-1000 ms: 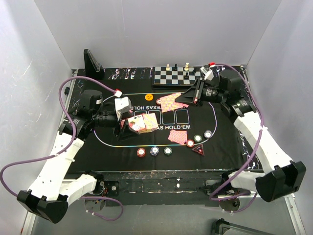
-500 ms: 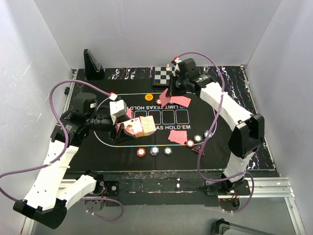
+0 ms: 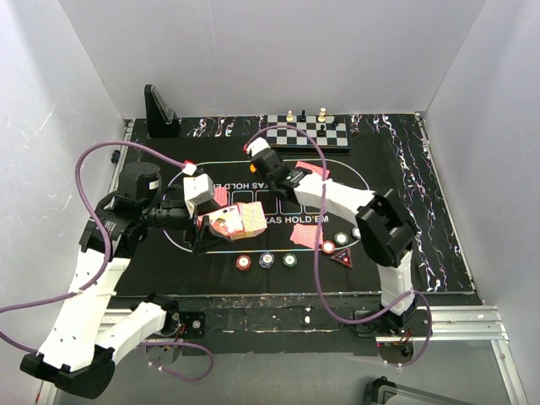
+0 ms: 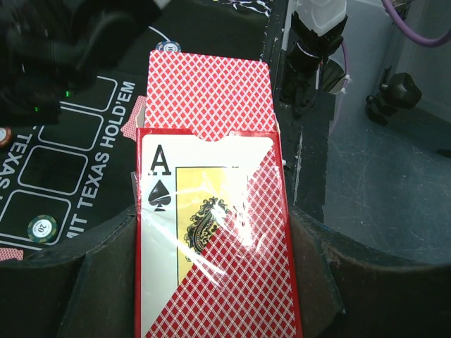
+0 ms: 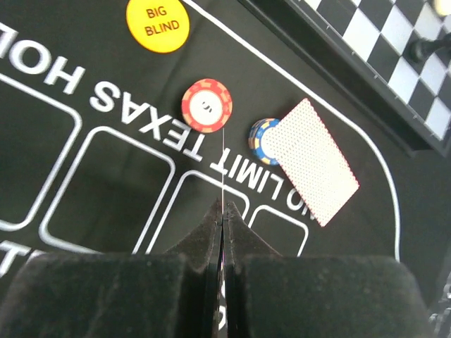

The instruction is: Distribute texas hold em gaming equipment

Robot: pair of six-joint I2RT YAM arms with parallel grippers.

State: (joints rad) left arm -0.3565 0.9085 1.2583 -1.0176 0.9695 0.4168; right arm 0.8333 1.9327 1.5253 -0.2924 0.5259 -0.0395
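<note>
Left hand (image 4: 213, 229) is clamping the card box (image 4: 225, 303) by its sides, ace of spades facing up, a stack of red-patterned cards sticking out of the open end. Right hand (image 5: 222, 215) is hovering over the black mat (image 5: 106, 169), clenched on a single card (image 5: 220, 165) seen edge-on. Just beyond it, a red chip (image 5: 206, 105) is lying beside a blue chip (image 5: 258, 137) that is half tucked under a face-down card (image 5: 313, 162).

- card box (image 4: 211, 239): red, ace-of-spades face, top open, a stack of red-backed cards (image 4: 209, 91) protruding
- edge-on card (image 5: 220, 169): held upright by its lower edge
- red chip (image 5: 206, 105) and blue chip (image 5: 259, 139): flat, near each other; blue partly under face-down card (image 5: 313, 160)
</note>
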